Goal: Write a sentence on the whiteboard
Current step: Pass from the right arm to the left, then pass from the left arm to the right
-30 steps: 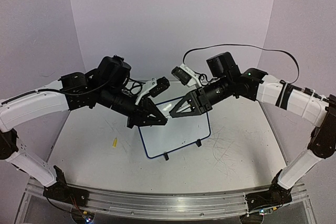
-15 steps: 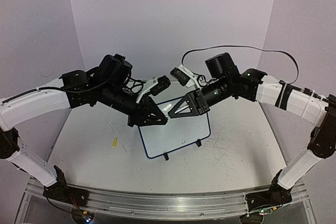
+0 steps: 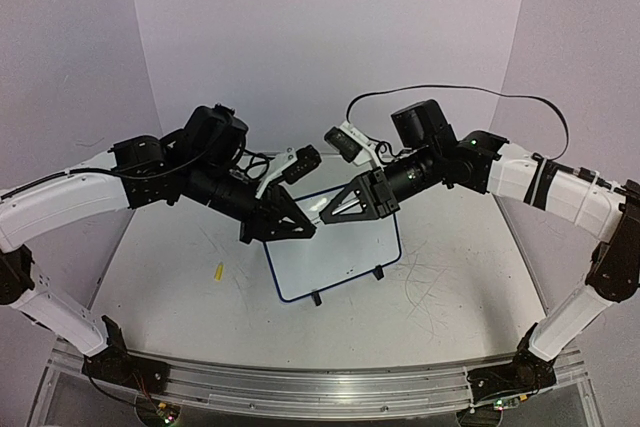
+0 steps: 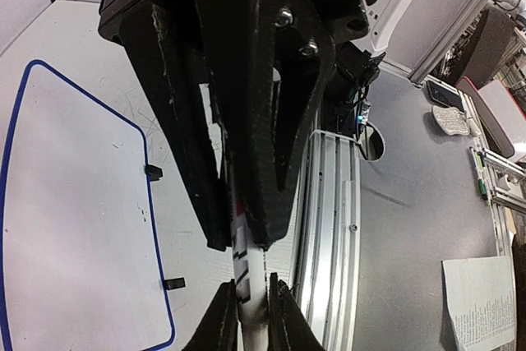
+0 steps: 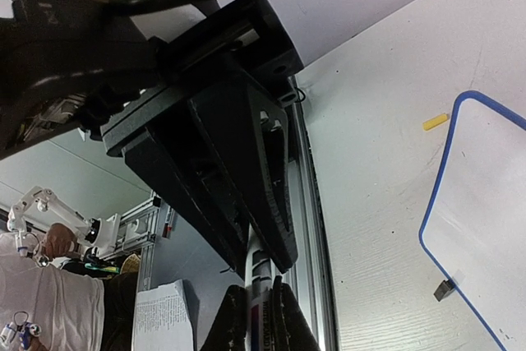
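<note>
1. Two robot arms meet tip to tip above a scuffed white table point(image 3: 180, 307), both gripping one white marker point(image 4: 249, 277).
2. The left gripper point(image 4: 249, 320) has its fingers pressed together on the marker's barrel.
3. The right gripper point(image 5: 256, 318) pinches the same marker, its black fingers just beside the left's.
4. The whiteboard point(image 3: 340, 257), dark-blue framed with black feet, sits mid-table directly beneath the joined grippers.
5. A small yellow piece point(image 3: 218, 271) lies on the table left of the board, apart from it.
</note>
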`<state>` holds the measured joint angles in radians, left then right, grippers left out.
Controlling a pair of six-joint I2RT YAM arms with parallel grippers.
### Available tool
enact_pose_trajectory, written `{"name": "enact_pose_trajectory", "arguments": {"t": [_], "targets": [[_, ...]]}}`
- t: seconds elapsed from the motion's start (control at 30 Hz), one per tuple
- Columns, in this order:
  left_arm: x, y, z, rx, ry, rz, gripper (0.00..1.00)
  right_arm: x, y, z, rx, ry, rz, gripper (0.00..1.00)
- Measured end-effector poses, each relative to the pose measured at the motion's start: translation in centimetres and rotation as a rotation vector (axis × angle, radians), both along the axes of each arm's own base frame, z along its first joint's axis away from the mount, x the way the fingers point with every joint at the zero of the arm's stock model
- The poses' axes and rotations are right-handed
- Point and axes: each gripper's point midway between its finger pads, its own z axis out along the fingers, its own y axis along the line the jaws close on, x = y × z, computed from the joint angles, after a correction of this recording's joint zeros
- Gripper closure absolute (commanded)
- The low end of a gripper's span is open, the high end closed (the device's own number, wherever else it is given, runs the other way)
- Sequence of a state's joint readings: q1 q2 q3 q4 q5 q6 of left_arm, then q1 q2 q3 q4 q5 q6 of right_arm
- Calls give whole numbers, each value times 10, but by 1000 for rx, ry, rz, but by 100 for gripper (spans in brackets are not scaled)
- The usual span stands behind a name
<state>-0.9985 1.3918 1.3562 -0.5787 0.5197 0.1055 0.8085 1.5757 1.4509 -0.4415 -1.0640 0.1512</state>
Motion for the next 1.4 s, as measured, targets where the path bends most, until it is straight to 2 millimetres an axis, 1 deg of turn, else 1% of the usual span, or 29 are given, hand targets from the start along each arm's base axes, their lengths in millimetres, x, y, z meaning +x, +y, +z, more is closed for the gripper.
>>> {"name": "enact_pose_trajectory", "arguments": {"t": [0.03, 0.07, 0.13, 0.2, 0.37, 0.53, 0.57, 0.67, 0.73, 0.8, 0.9, 1.27, 1.33, 1.4], "targets": [[0, 0, 0, 0, -1, 1, 97, 0, 0, 0, 0, 1, 0, 93], [0, 1, 0, 1, -2, 4, 99, 0, 0, 0, -1, 2, -1, 83], [1, 1, -1, 3, -5, 10, 100, 1, 0, 0, -4, 4, -6, 73], [2, 1, -1, 5, -9, 13, 100, 1, 0, 0, 0, 0, -5, 70], [2, 1, -1, 6, -10, 14, 100, 0, 1, 1, 1, 2, -3, 69], [3, 1, -1, 6, -10, 15, 100, -4, 3, 1, 3, 0, 6, 70], [3, 1, -1, 6, -11, 16, 100, -5, 4, 1, 3, -1, 9, 72], [4, 1, -1, 8, -11, 21, 100, -6, 6, 1, 0, -6, 6, 84], [3, 1, -1, 7, -11, 21, 100, -5, 6, 0, -4, -10, 1, 87], [3, 1, 0, 6, -10, 20, 100, -4, 7, -2, -8, -12, -7, 87], [3, 1, -1, 11, -3, 22, 100, -2, 8, -3, -13, -14, -14, 84], [2, 3, -4, 34, 27, 34, 100, 0, 12, -7, -21, -21, -25, 83], [2, 4, -5, 41, 31, 35, 100, 0, 13, -8, -26, -21, -29, 89], [2, 5, -6, 48, 32, 40, 100, -1, 14, -10, -29, -17, -28, 98]]}}
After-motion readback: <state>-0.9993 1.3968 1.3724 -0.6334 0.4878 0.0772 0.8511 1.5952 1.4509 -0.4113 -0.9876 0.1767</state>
